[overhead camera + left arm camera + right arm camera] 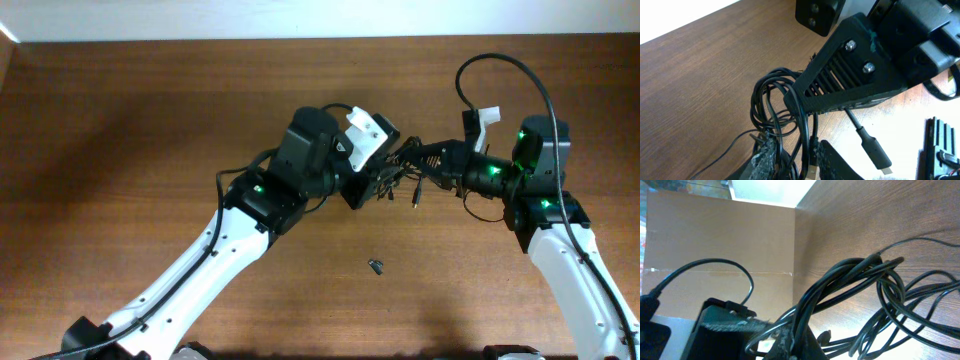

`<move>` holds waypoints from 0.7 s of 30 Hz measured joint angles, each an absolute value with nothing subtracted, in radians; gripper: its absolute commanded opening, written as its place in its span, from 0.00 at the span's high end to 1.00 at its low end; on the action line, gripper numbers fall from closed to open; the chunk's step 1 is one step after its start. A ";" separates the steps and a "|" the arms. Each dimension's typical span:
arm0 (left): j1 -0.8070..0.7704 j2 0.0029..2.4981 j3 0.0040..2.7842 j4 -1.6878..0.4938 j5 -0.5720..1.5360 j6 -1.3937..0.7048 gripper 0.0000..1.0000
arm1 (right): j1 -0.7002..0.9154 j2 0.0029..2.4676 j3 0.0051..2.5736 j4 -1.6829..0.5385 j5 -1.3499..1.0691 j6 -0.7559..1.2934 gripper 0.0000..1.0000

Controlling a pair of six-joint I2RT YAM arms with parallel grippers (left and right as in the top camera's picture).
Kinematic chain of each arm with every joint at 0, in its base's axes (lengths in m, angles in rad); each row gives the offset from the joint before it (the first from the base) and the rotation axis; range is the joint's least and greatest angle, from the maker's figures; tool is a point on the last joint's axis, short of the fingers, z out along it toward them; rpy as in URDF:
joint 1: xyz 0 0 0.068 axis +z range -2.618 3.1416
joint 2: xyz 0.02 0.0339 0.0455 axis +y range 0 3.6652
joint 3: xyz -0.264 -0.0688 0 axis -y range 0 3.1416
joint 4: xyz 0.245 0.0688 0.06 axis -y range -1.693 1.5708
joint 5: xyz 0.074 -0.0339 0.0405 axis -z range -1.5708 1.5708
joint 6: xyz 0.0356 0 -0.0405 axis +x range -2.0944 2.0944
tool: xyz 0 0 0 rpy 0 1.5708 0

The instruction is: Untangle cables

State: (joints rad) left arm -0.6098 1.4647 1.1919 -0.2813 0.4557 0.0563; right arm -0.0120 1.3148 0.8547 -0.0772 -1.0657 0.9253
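Black cables (855, 272) bunched far from table (150, 120) edges; right hand (412, 160) clamped on them, left hand (388, 177) part-open.

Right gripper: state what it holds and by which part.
The right gripper is shut on the cables, clamping several bunched strands together along their length, not at a plug end.

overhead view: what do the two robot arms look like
Left arm and right arm: white links, black joint housings with small green lights, a white mount near each wrist. A thick black cable arches over the right arm. The right claw is black, ribbed, with two bolts.
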 measured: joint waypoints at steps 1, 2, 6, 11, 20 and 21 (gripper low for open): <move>-0.609 1.468 1.192 -0.282 0.456 0.056 0.67 | -0.012 1.315 0.855 -0.064 -1.066 0.938 0.96; -0.609 1.468 1.192 -0.282 0.456 0.056 0.67 | -0.012 1.315 0.855 -0.054 -1.066 0.942 0.96; -0.609 1.469 1.192 -0.284 0.456 0.056 0.66 | -0.012 1.315 0.855 -0.029 -1.066 0.971 0.96; -0.609 1.480 1.192 -0.284 0.456 0.056 0.65 | -0.012 1.315 0.855 -0.025 -1.082 0.987 0.96; -0.609 1.521 1.192 -0.284 0.459 0.056 0.69 | -0.012 1.315 0.854 0.056 -1.129 0.992 0.96; -0.610 1.521 1.192 -0.284 0.460 0.056 0.72 | -0.012 1.315 0.854 0.057 -1.132 0.992 0.96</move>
State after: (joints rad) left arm -0.6098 1.5208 1.1919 -0.2840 0.4603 0.0559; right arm -0.0120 1.3148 0.8539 0.0566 -1.1320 0.9916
